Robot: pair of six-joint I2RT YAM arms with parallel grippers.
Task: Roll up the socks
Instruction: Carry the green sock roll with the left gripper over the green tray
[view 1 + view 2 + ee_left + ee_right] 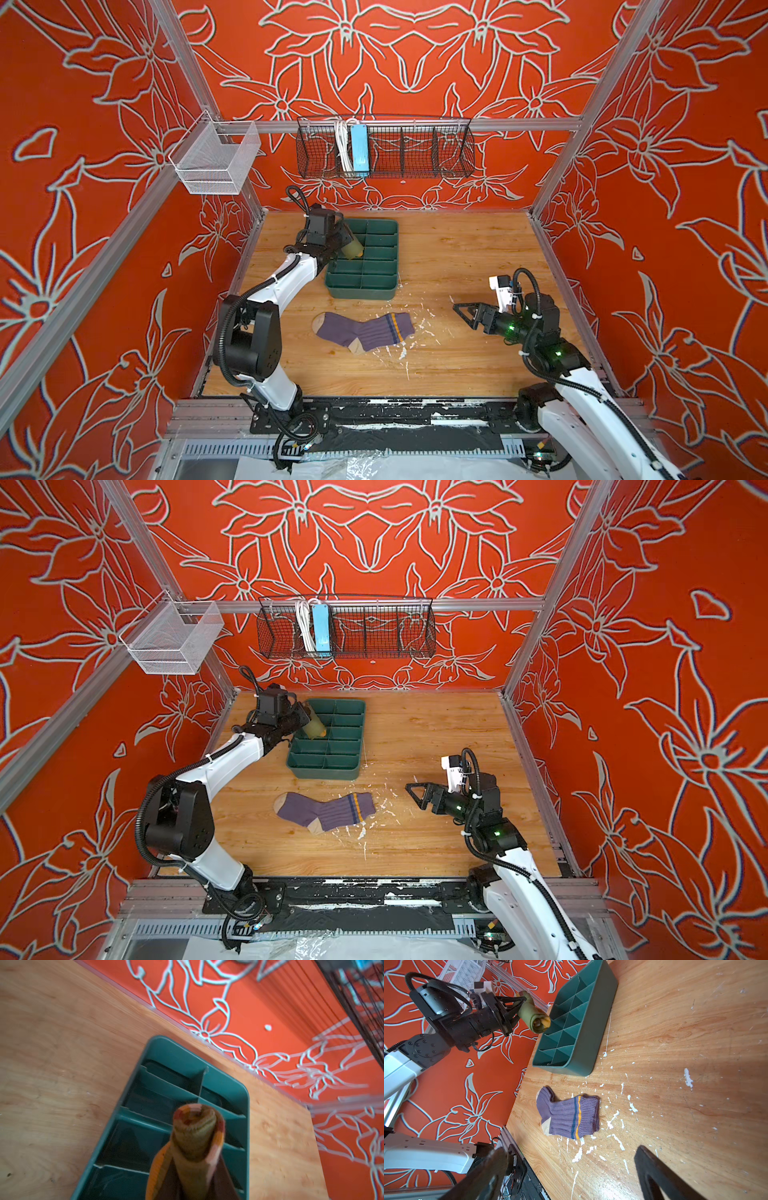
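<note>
My left fingers (pixel 511 998) are clamped on the rolled olive sock (pixel 534 1017), holding it over the left-hand compartments of the divided green tray (pixel 361 292) near the far left corner of the surface (pixel 457 257). My right fingers (pixel 645 1159) stand wide apart near the right edge. The purple sock (pixel 361 330) lies flat between us, towards the front edge, with white flecks (pixel 402 353) beside its cuff.

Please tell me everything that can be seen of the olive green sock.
The olive green sock looks like soft knit fabric and is rolled into a tight, short cylinder. Its free end shows a spiral of layers with a mustard-orange edge. The left tool is shut on the opposite end and holds the roll in the air, tilted downward. It hangs over the left column of compartments of the dark green divided tray. Whether the free end touches the tray's rim cannot be told.
</note>
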